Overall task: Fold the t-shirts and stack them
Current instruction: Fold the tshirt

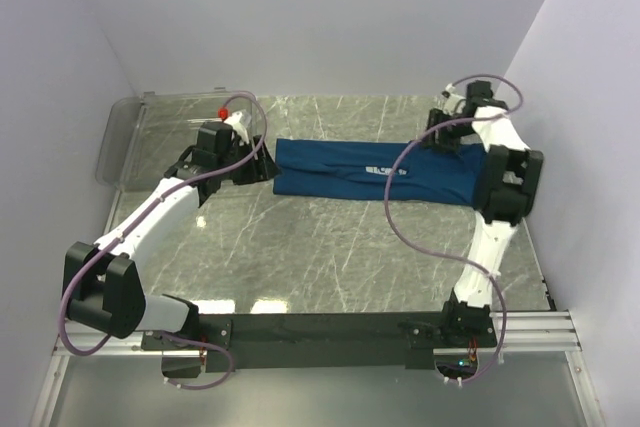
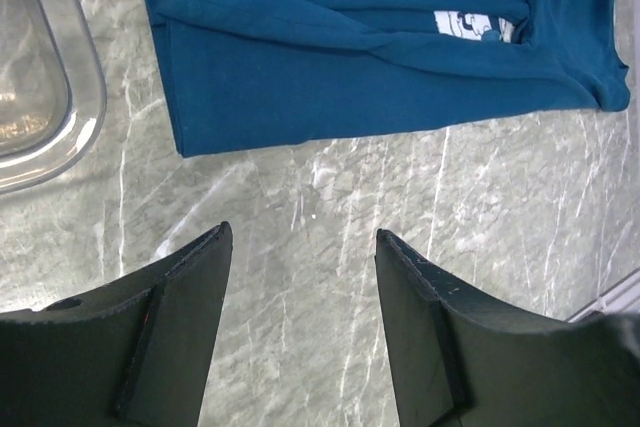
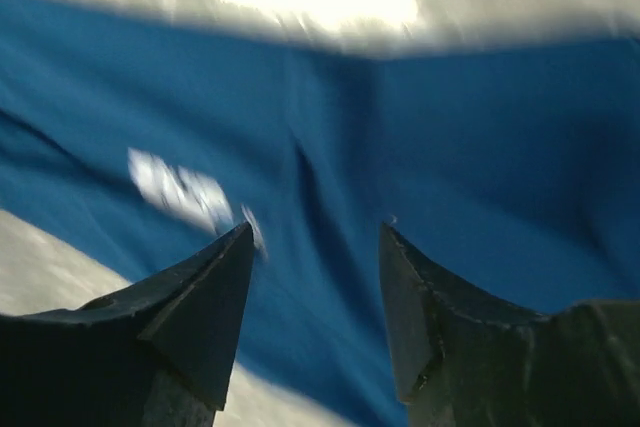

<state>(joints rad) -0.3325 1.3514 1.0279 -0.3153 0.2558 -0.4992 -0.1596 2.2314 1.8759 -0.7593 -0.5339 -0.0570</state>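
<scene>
Marble table [image 1: 330, 247], mid-frame: t-shirt [image 1: 350, 172] in folded strip; left gripper [image 2: 300, 232], right gripper [image 3: 315, 229] spread wide at either end, presumably for next fold.

Top view is evenly lit by soft overhead light and pretty crisp. There are just a couple of pale glare patches on the marble table [image 1: 270, 304] near the front edge, and shadows are soft and faint. Left wrist view is sharp too: the t-shirt [image 2: 350, 67] folds read clearly, though the fingers [image 2: 170, 337] come out nearly black. Right wrist view is the bad one. It's smeary all over, the print [image 3: 180, 192] is a streak, and there's a blown-out hotspot up top.
</scene>
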